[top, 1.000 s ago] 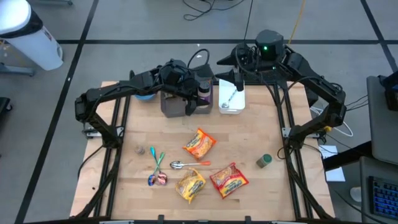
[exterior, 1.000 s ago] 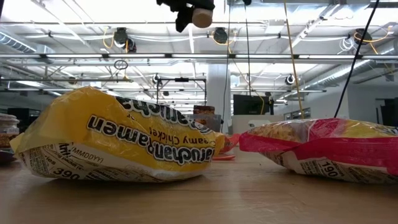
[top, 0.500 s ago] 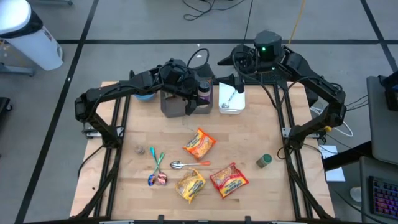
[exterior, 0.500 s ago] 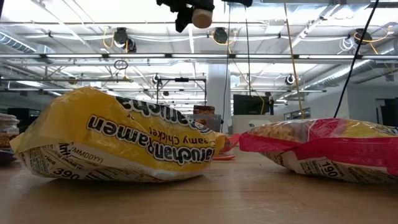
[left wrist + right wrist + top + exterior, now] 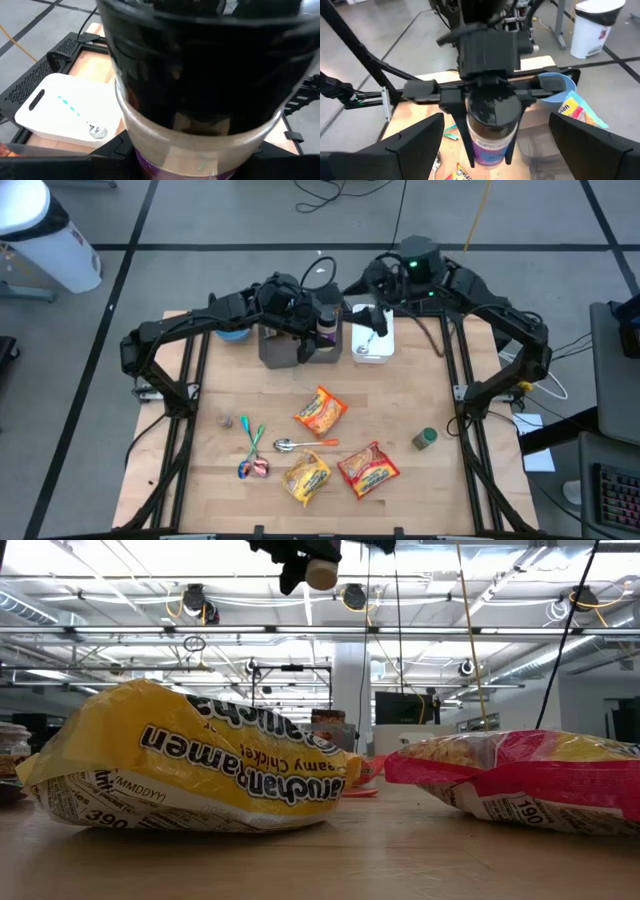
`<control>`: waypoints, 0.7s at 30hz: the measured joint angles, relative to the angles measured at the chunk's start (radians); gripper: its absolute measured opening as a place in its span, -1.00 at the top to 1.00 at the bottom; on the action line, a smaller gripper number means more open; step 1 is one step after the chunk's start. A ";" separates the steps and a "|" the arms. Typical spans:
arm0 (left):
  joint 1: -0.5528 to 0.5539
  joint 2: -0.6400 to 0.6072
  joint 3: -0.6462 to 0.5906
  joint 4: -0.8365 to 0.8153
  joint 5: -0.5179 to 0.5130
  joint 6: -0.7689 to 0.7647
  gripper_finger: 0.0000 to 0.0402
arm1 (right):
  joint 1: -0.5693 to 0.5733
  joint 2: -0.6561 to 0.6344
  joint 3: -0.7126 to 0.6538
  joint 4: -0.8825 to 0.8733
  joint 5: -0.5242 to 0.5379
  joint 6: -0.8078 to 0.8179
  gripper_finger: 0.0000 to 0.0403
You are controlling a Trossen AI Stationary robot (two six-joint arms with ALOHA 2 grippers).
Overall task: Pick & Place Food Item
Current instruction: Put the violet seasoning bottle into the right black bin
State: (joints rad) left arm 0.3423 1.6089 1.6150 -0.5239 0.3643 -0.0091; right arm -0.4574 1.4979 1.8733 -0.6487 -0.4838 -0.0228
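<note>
1. High view: the left gripper hangs over the far end of the wooden table, clamped on a dark-lidded jar above the grey bin. The right gripper hovers on the other side of that bin, over the white tray, which holds a spoon with a green handle. Nearer than the bin lie three ramen packets: an orange packet, a yellow packet and a red packet, with a metal spoon between them. A small green-lidded jar stands well to the right of the bin.

2. Low view: the yellow packet and red packet fill the foreground; the jar hangs high above them, its base showing.

3. Left wrist view: the jar fills the frame, black lid over a clear body with a purple label; the fingers are possibly the dark shapes beside it. The white tray lies beyond.

4. Right wrist view: the right gripper has its fingers spread wide, holding nothing. Ahead, the left gripper pinches the jar between its two fingers. A blue bowl sits beyond the bin.
</note>
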 joint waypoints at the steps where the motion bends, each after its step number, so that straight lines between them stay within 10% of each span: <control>1: -0.002 0.000 0.000 -0.003 -0.002 0.000 0.09 | 0.000 0.008 -0.001 -0.006 -0.014 0.008 -0.76; 21: -0.018 0.000 0.000 -0.071 -0.060 0.006 0.09 | 0.039 0.079 0.000 0.038 -0.009 0.032 -0.76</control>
State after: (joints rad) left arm 0.3239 1.6093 1.6150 -0.5949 0.3038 -0.0033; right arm -0.4185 1.5772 1.8731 -0.6110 -0.4932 0.0090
